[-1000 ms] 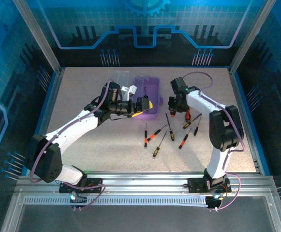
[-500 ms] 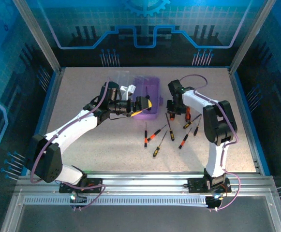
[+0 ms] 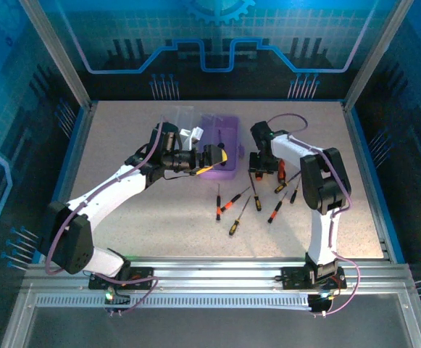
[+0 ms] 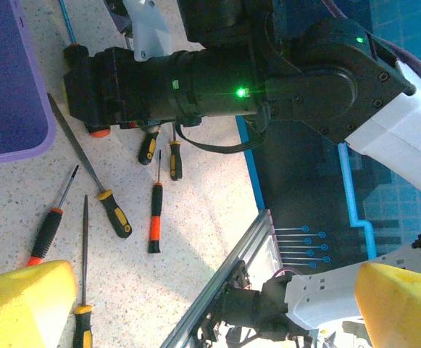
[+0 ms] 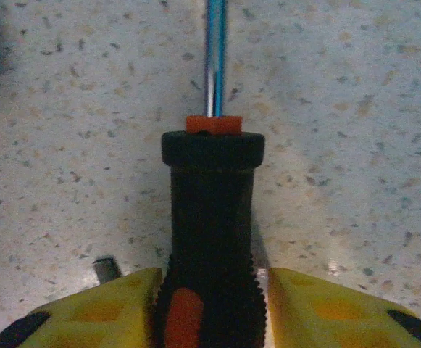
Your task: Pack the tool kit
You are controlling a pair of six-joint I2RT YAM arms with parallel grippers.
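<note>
Presently the right pincer (image 5: 210, 293) is straddling a screwdriver (image 5: 210, 188), lower centre; whether it is clamping I cannot tell. The left pincer (image 4: 210, 304) is standing wide. Next is calling for transfer into the case (image 3: 224, 130).

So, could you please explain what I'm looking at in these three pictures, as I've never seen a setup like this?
These are two robot arms bolted at the near edge of a table. The wide picture comes from a camera above and behind them: left arm, right arm. The other two come from cameras on the wrists, looking along each hand's yellow fingers. On the table lie a purple case with its clear lid open and several loose screwdrivers. The left hand hangs wide open, holding nothing, by the case. The right hand has a black-and-orange screwdriver between its fingers; whether it grips it, I can't tell.
</note>
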